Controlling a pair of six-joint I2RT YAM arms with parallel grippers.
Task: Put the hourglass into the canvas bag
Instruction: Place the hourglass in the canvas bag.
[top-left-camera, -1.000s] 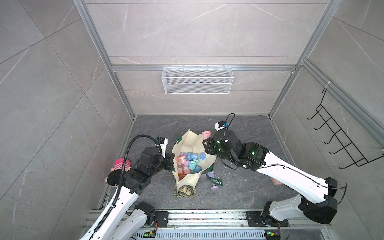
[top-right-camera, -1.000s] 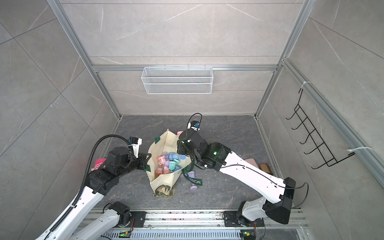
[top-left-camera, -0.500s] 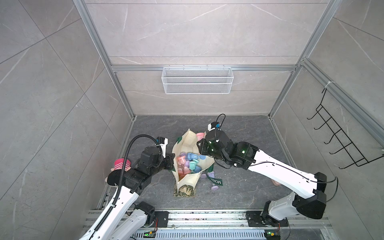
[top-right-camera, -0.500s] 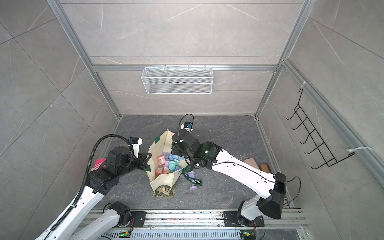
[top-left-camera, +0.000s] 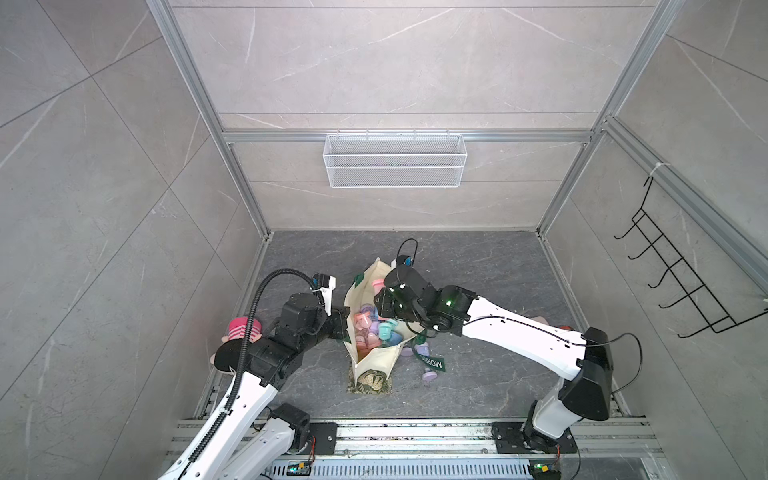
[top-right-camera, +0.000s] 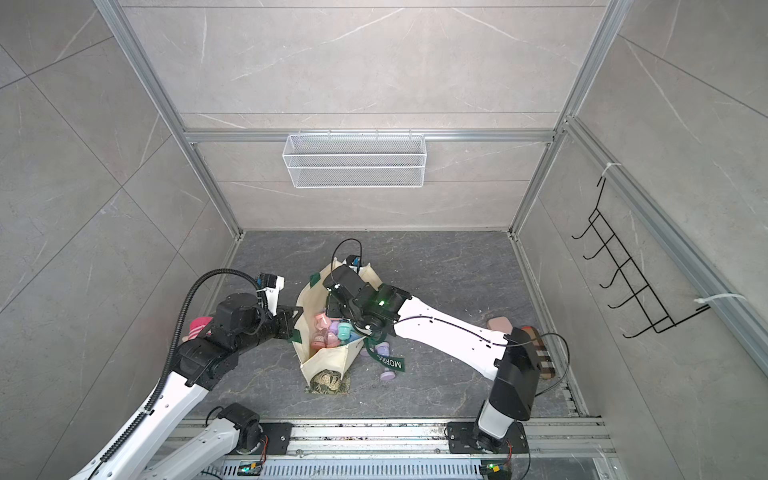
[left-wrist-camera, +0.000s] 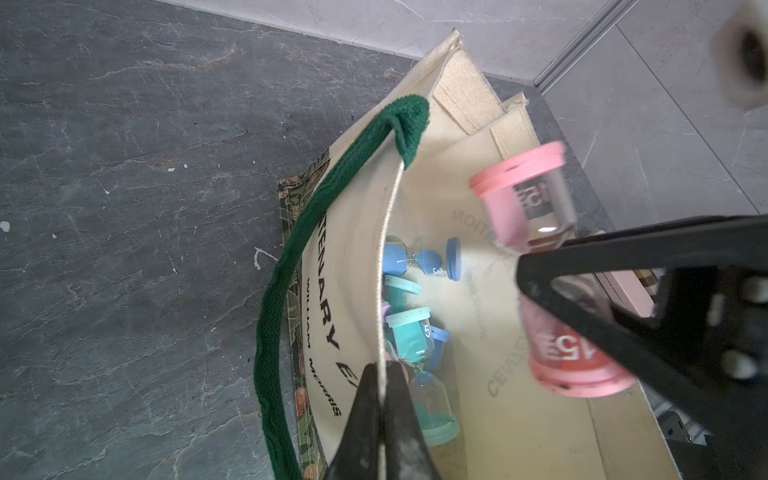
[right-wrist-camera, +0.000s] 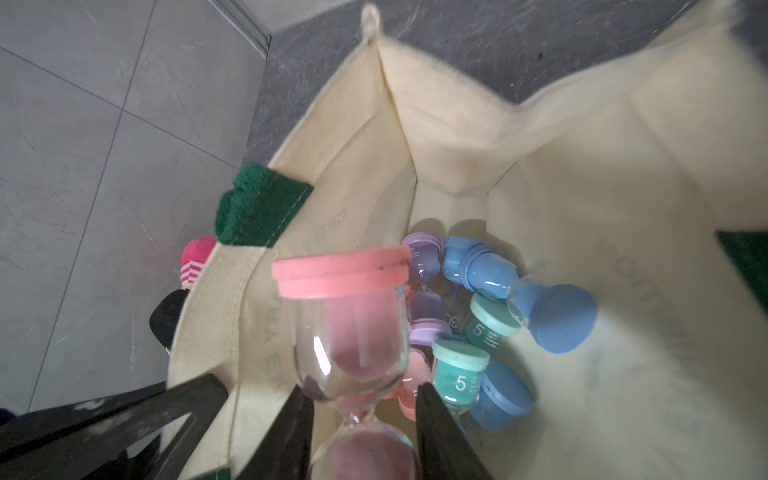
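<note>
the pink hourglass (right-wrist-camera: 345, 328) is pinched at its neck by the right end effector (right-wrist-camera: 361, 409) over the mouth of the canvas bag (right-wrist-camera: 582, 145), whose left rim is clamped by the left end effector (left-wrist-camera: 380, 386). insertion is judged in hand; release is called for next.

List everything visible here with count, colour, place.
cream canvas tote bag with dark green handles: one, floor centre.
pink-capped glass hourglass: one, at bag's mouth.
loose hourglasses: several, blue, teal, lilac, pink, inside bag.
lilac hourglasses: at least two, floor beside bag.
white wire-mesh basket: one, back wall.
black wire hook rack: one, right wall.
pink striped soft item: one, floor's left edge.
left gripper: shut on bag's rim.
right gripper: shut on pink hourglass's neck.
</note>
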